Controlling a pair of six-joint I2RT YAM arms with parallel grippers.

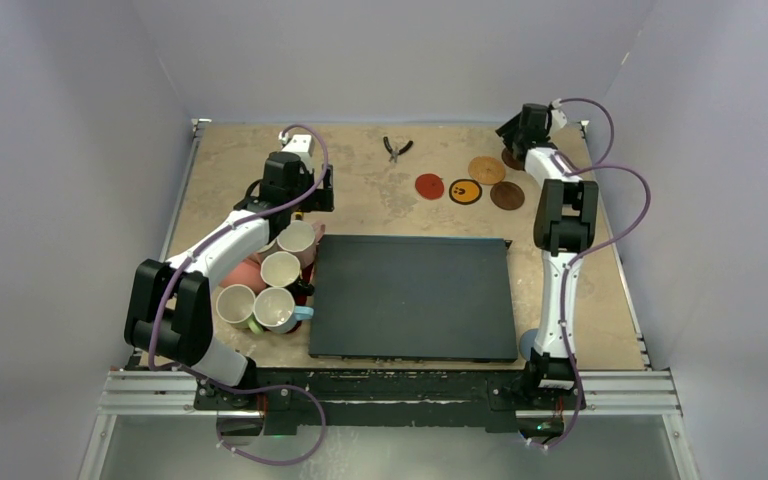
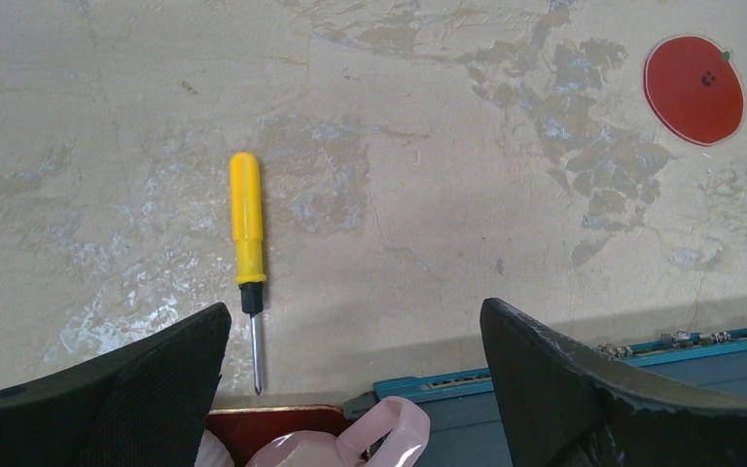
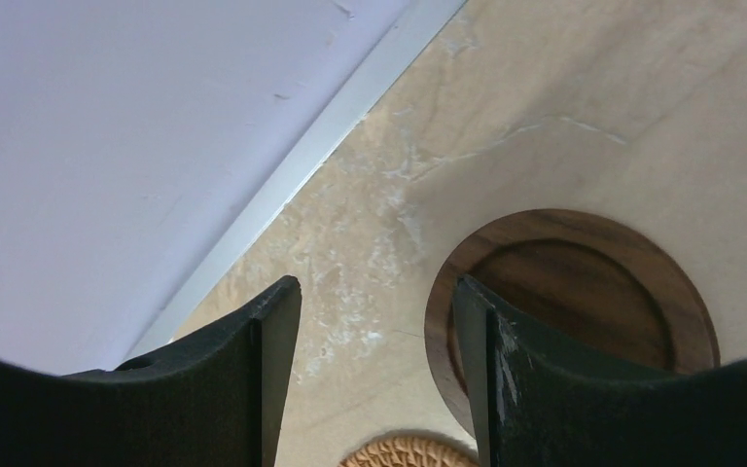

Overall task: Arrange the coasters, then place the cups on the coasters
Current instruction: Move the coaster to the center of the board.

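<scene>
The left claw [image 2: 355, 321] was open wide and held nothing. It hung over the table near a yellow screwdriver [image 2: 247, 229], with a pink mug [image 2: 401, 418] at the bottom edge. In the top view, the mugs [image 1: 280, 269] sat bunched at the left, beside the black mat [image 1: 415, 297]. The right claw [image 3: 377, 292] was partly open and empty, over the edge of a dark wooden coaster [image 3: 584, 292] in the upper right. The red coaster [image 1: 429, 185] and the yellow coaster [image 1: 465, 191] lay near it.
</scene>
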